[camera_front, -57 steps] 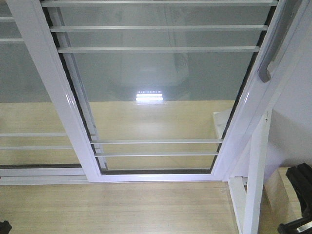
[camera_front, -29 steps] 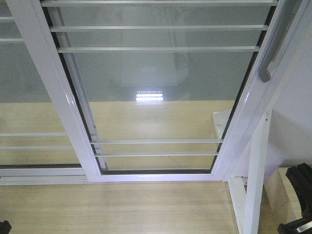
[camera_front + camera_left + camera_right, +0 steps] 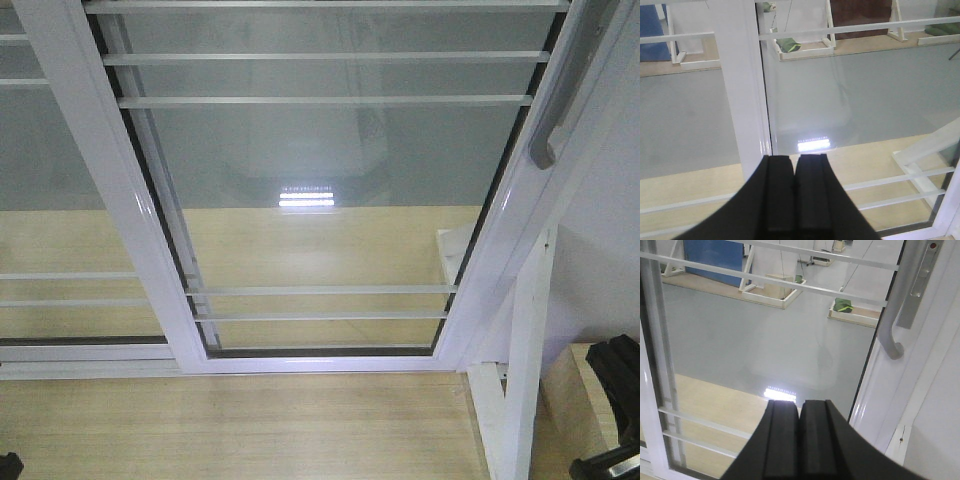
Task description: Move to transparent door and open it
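transparent door (image 3: 497,235), tall, handle (image 3: 556,100) along right upright

Front view: long curved silver pull handle (image 3: 560,90) runs off the top edge, only the lower end shows. The white-framed clear-glass sliding door (image 3: 497,250) carrying it is cropped at top & right. Black arm parts (image 3: 615,400) at bottom-right are cut by the edge; small black bit (image 3: 8,466) at bottom-left can't be ID'd. Wrist views: black left fingers (image 3: 778,195) & black right fingers (image 3: 782,440) are cut off at the bottom. Green lumps (image 3: 842,305) beyond the glass are too small to tell.
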Robot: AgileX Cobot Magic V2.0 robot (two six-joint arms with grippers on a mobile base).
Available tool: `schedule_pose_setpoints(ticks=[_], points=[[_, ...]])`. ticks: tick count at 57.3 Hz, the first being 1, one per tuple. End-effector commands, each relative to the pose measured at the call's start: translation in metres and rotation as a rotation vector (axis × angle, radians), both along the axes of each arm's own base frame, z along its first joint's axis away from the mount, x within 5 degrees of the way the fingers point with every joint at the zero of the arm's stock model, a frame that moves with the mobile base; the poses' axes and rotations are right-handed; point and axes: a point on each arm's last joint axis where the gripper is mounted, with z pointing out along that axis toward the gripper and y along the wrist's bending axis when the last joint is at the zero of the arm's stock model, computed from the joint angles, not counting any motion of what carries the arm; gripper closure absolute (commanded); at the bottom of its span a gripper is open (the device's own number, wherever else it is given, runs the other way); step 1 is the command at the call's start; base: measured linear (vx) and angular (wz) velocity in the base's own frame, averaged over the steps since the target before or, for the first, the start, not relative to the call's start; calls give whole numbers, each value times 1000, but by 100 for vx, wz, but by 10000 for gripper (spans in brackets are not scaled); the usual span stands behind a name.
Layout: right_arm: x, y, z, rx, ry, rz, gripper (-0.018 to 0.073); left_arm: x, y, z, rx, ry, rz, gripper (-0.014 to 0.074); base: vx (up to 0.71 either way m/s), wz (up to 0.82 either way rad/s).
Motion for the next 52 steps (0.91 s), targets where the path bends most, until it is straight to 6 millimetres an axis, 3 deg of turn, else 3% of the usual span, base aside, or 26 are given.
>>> schedule_pose_setpoints(ticks=[1, 7, 21, 52], points=[[2, 0, 2, 3, -51, -5, 559, 2, 0, -1, -14, -42, -2, 596, 0, 0], [2, 0, 2, 3, -51, -5, 559, 2, 0, -1, 12, -46, -4, 596, 0, 0], [2, 0, 3, 4, -55, -5, 559, 3, 3, -1, 319, -96, -19, 596, 0, 0], [2, 0, 3, 4, -58, -5, 559, 3, 3, -1, 323, -97, -19, 596, 0, 0]])
